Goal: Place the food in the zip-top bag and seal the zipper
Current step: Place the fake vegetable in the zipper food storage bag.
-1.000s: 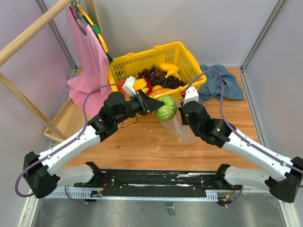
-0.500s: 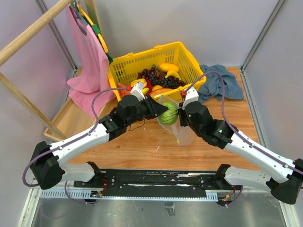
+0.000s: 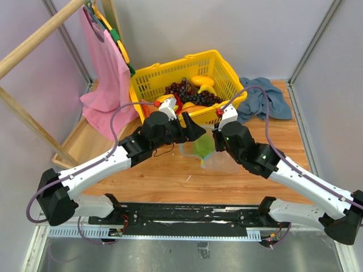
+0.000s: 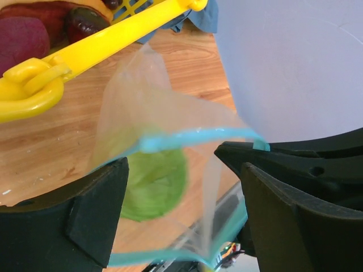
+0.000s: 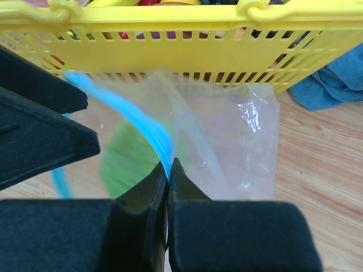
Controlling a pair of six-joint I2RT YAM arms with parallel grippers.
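The clear zip-top bag (image 3: 220,161) hangs open in front of the basket. My right gripper (image 3: 217,140) is shut on its blue zipper (image 5: 148,127) edge, jaws pinched at the strip (image 5: 168,165). A smooth green fruit (image 3: 200,149) of the food lies blurred inside the bag (image 5: 241,141), below the mouth. My left gripper (image 3: 193,134) stands open right over the mouth, nothing between its fingers (image 4: 96,212). From the left wrist (image 4: 185,170) I look down past the zipper (image 4: 190,138) onto the green fruit (image 4: 154,182). More food sits in the basket.
A yellow lattice basket (image 3: 227,68) with dark grapes (image 3: 190,90) and yellow and orange fruits stands just behind the bag. A pink cloth (image 3: 108,71) hangs on a wooden rack at the left. A blue cloth (image 3: 264,102) lies at the back right.
My left gripper carried the green fruit right to the bag's mouth, then opened and let it go. The fruit has dropped into the bag. The right gripper kept its grip.
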